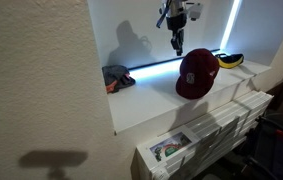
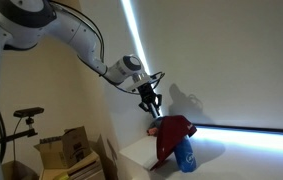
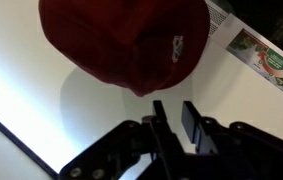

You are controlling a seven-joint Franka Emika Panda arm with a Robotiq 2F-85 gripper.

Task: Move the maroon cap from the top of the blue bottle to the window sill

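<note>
The maroon cap [image 1: 196, 73] sits on top of the blue bottle [image 2: 185, 158] on the white window sill [image 1: 151, 100]; it also shows in an exterior view [image 2: 171, 132] and in the wrist view [image 3: 126, 40]. The bottle is hidden under the cap except in one exterior view. My gripper [image 1: 177, 48] hangs a little above and behind the cap, seen also in an exterior view [image 2: 152, 112]. In the wrist view its jaws [image 3: 173, 112] are a narrow gap apart with nothing between them, and they do not touch the cap.
A grey and orange bundle [image 1: 117, 76] lies on the sill at one end and a yellow and black cap [image 1: 229, 60] at the other. White drawers [image 1: 211, 130] with a picture card [image 1: 169, 148] stand below. Cardboard boxes [image 2: 66, 150] are on the floor.
</note>
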